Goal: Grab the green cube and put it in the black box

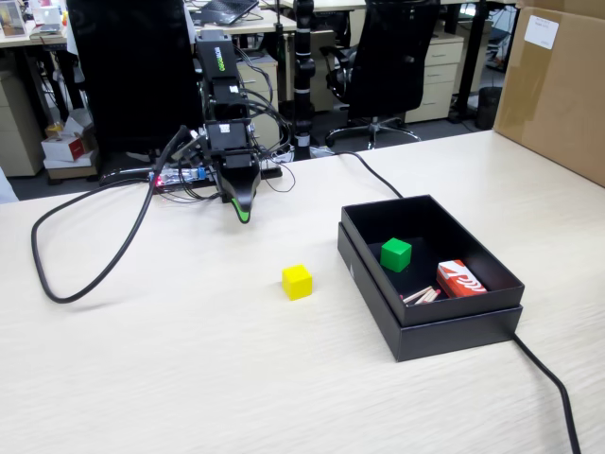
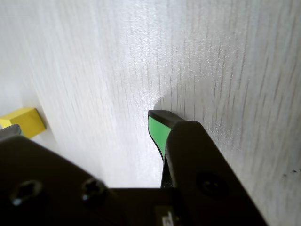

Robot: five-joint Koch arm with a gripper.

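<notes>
- Gripper point(image 1: 243, 214) is pointed down at the table point(image 1: 189, 359); jaws seen open, tips apart, nothing held.
- Green cube point(image 1: 396, 253) is seen inside black box point(image 1: 444, 331), well apart from jaws, w/ red-and-white carton point(image 1: 460, 279) near it.
- Yellow cube point(image 1: 297, 281) is seen on table, between jaws and box.

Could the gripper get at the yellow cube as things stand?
Probably yes. The yellow cube sits alone on bare table, nothing lying between it and the gripper, which points down near the arm's base. The black box stands off to the side.
</notes>
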